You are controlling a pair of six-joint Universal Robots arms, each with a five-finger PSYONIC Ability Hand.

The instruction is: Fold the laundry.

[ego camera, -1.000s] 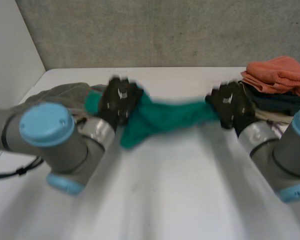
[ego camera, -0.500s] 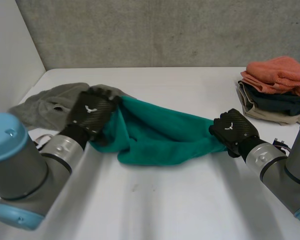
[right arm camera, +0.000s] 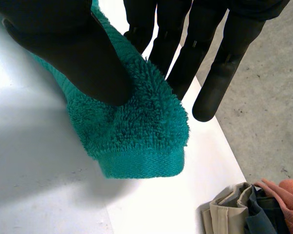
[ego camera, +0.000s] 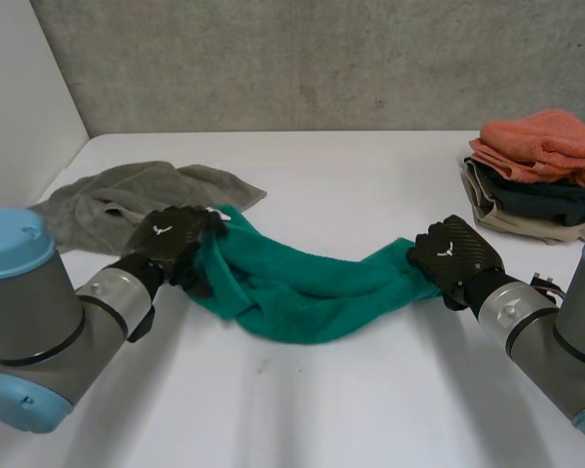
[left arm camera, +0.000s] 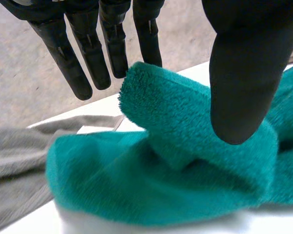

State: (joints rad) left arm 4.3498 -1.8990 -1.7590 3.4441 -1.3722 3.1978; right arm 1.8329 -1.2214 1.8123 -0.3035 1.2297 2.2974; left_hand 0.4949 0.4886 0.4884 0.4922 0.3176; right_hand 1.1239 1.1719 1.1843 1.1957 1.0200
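A green towel [ego camera: 302, 283] lies bunched in a long band across the white table [ego camera: 351, 390], between my two hands. My left hand [ego camera: 171, 244] rests at its left end. In the left wrist view the fingers [left arm camera: 88, 53] stand straight behind a raised fold of the towel [left arm camera: 185, 161], and the thumb [left arm camera: 244, 73] sits on the fold's front. My right hand [ego camera: 453, 255] holds the towel's right end. There the thumb [right arm camera: 73, 48] presses the towel's hemmed end [right arm camera: 136, 131] against the fingers.
A grey towel [ego camera: 107, 200] lies crumpled at the back left, just behind my left hand and touching the green one. A stack of folded laundry [ego camera: 536, 175], orange on top, stands at the back right, near my right hand. A wall runs along the table's left side.
The towel was stretched in the air between both hands; now it lies slack on the table. Both hands have come down and toward me, and the left hand's fingers have straightened.
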